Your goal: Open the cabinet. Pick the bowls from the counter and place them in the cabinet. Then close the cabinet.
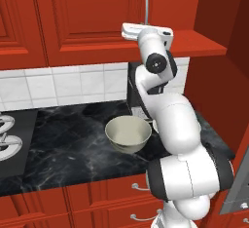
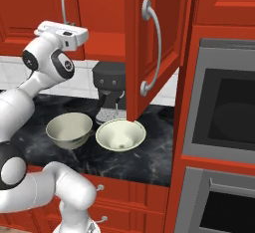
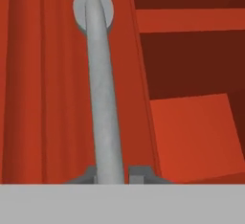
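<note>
The two small dark fingertips [image 3: 139, 173] sit tight on each side of a long silver handle [image 3: 103, 98], so the gripper [image 3: 111, 174] is squeezed shut on it. The handle is a smooth round bar that runs up to a flat round foot on a red door. This left door [image 1: 90, 20] of the cabinet [image 1: 204, 44] is flat against the cabinet front. Its wood has raised panels and long grooves.

Just beside the handle, the door edge ends and there is a dark opening. Inside it sits a flat red shelf [image 3: 191, 137] with bare room on top.

The right door [image 2: 157, 43] stands swung out toward the room. Its own curved silver handle [image 2: 152, 48] faces out. Its bottom corner hangs just over the wider bowl.

Below, the counter [image 1: 73, 144] is black stone with thin white lines. Two cream bowls stand on it side by side, near each other. The deeper bowl [image 2: 68, 130] is round and smooth. The wider bowl [image 2: 120, 135] is shallow with a thin cream rim. A black coffee machine [image 2: 109, 90] stands behind them by the white tiled wall [image 1: 63, 85]. Red drawers [image 1: 112, 198] with small handles run under the counter edge. A grey oven [image 2: 224, 117] fills the tall red unit to the right.
</note>
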You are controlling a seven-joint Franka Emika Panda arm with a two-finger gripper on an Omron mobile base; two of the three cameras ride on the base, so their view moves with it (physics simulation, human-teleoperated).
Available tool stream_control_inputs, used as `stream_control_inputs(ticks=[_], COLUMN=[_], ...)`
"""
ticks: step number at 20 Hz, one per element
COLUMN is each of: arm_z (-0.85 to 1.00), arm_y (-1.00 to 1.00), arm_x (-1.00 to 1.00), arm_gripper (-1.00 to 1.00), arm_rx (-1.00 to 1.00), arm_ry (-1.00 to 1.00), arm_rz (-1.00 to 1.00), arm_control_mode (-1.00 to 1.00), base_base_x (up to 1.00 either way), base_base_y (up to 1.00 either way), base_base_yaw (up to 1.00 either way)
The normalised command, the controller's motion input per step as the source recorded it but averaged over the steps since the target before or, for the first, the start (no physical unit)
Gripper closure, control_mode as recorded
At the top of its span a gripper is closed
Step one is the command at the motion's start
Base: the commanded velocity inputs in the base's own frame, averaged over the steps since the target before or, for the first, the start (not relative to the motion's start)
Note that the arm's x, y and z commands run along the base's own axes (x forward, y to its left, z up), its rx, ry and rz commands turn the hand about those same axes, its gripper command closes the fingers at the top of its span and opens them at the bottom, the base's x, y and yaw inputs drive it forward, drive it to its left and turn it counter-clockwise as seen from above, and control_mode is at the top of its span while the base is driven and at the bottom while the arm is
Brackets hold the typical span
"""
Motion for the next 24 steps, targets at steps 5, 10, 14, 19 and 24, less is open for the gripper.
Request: stream_control_inputs(ticks=[5, 10, 14, 19, 24], arm_z=[-0.13, -0.09, 0.0, -0.2, -0.25], arm_y=[0.72, 0.95, 0.99, 1.0, 1.0], arm_x=[1.0, 0.96, 0.21, -0.63, -1.0], arm_gripper=[1.0, 1.0, 1.0, 1.0, 1.0], arm_rx=[-0.13, -0.09, 0.0, -0.03, -0.06], arm_ry=[0.15, 0.3, 0.41, 0.09, -0.04], arm_rz=[0.01, 0.22, 0.43, 0.31, 0.03], arm_control_mode=[-1.0, -1.0, -1.0, -1.0, -1.0], base_base_x=[0.0, 0.0, 0.0, 0.0, 0.0], base_base_y=[0.0, 0.0, 0.0, 0.0, 0.0], base_base_yaw=[0.0, 0.0, 0.0, 0.0, 0.0])
